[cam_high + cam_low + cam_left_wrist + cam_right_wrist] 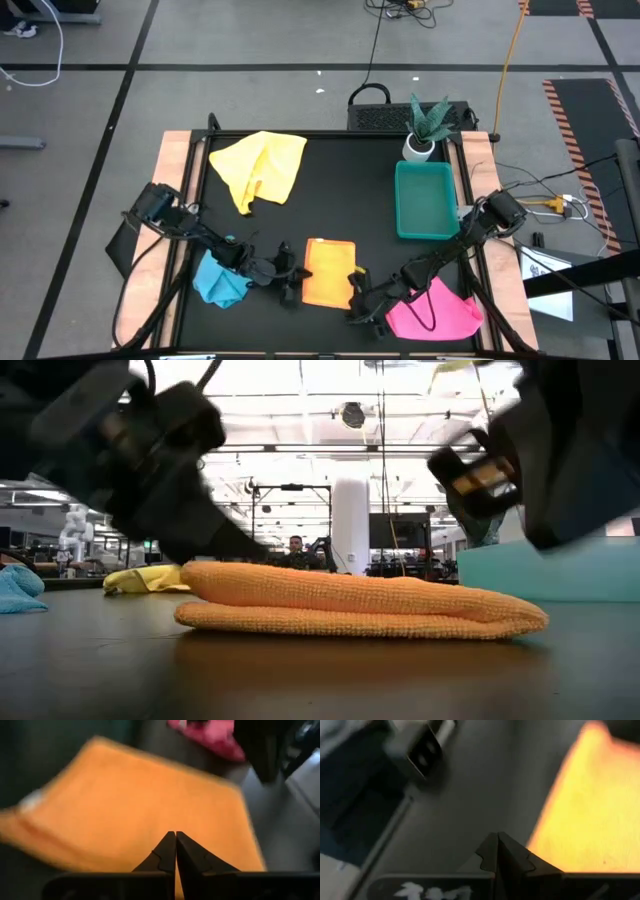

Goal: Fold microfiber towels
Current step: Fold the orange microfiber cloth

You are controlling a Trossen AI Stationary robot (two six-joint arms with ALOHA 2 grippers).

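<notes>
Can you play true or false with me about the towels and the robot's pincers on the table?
1. The orange-yellow towel lies folded between the two pincers. True.
2. The green tray has a towel inside. False: nothing lies in it.
3. The left pincer is shut. True.
4. The pink towel sits by the potted plant. False: it lies at the near edge, under the right arm.
5. The right pincer grips the blue towel. False: it is shut on nothing, beside the orange-yellow towel.
</notes>
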